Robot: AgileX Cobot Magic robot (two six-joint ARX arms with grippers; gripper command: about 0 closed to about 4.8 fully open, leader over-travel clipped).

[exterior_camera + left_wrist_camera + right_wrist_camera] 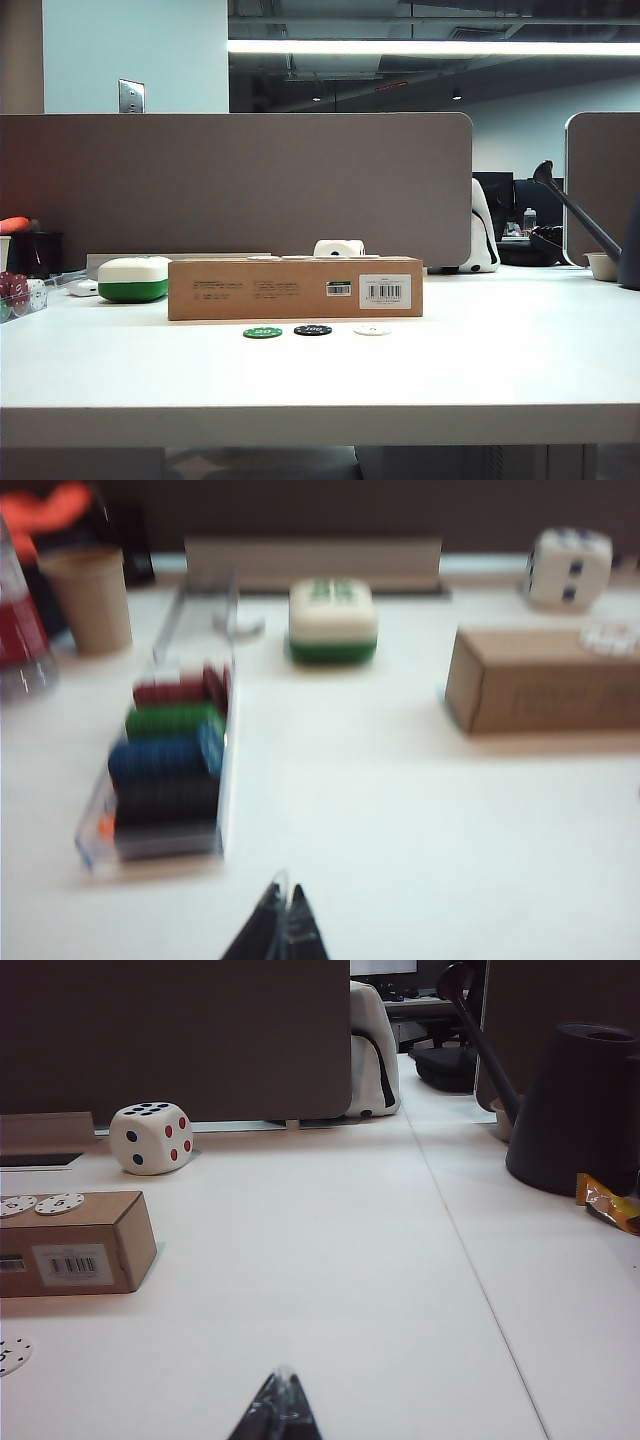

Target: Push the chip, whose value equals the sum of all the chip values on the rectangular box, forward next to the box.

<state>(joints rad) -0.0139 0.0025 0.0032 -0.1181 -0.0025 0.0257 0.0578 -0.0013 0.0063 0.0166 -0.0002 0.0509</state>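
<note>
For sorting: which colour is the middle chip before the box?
Black, clearest in the exterior view.

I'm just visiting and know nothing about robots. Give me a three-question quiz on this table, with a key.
1. True or false: the green chip lies on top of the cardboard box.
2. Which chip lies between the other two in front of the box? A green, B black, C white.
3. Fill in: the left gripper and right gripper both look ____.

Key: 1 false; 2 B; 3 shut.
</note>
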